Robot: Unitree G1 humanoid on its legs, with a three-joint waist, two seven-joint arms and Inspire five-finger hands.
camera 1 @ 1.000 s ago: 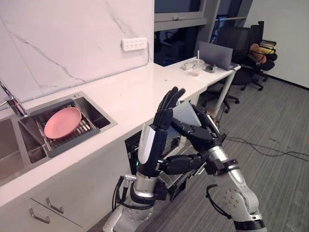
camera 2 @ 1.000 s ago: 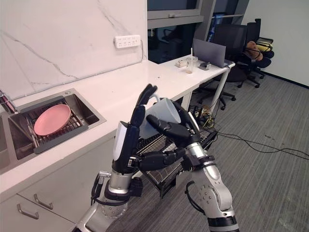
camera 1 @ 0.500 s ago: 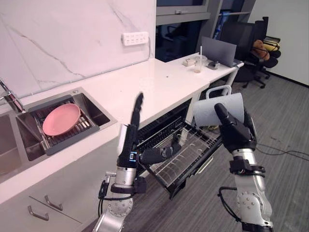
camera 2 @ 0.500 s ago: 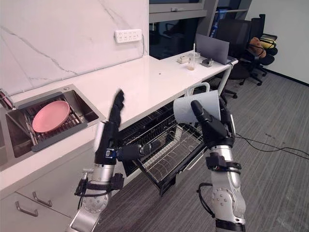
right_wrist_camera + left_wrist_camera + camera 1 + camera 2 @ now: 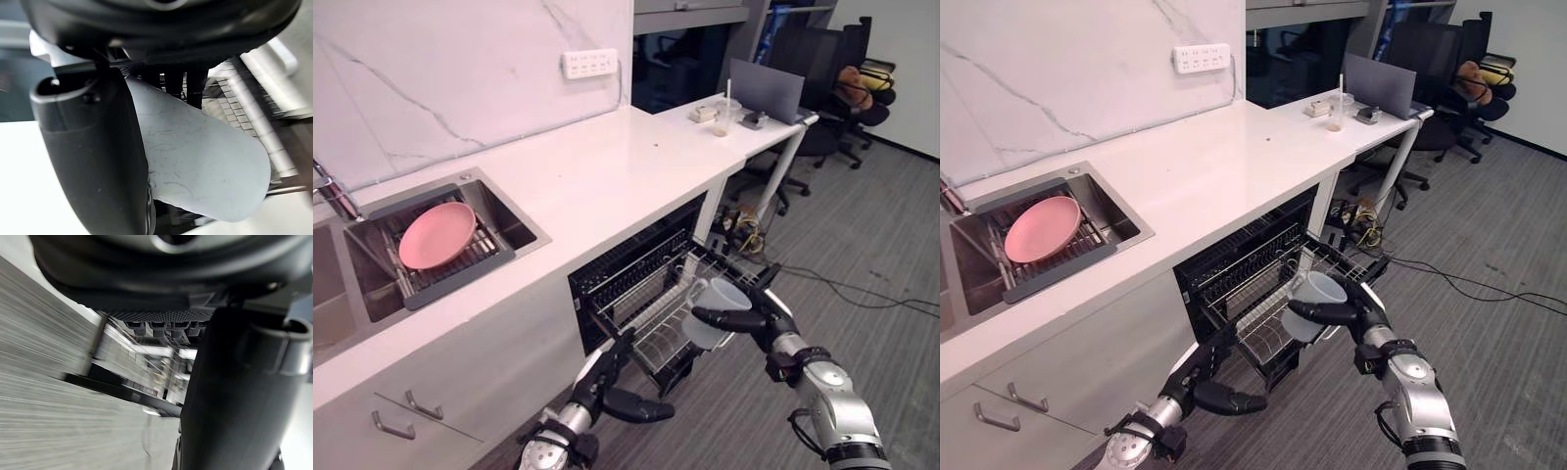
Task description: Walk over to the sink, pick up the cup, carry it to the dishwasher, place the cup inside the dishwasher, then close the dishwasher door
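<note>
Grey cup (image 5: 724, 296), partly covered by the gripping right robot hand (image 5: 762, 319), hangs by the dishwasher rack (image 5: 644, 305); left robot hand (image 5: 607, 384) relaxed.

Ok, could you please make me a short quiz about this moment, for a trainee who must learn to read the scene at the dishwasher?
1. Which side holds the cup at the pulled-out dishwasher rack? A) the robot's left B) its right C) neither
2. True or false: the pink plate lies in the dishwasher rack.
3. Fill in: the left hand, held low, is ___ (open or shut).

Key
1. B: the right hand is curled round the cup.
2. False: the pink plate lies in the sink.
3. open
</note>
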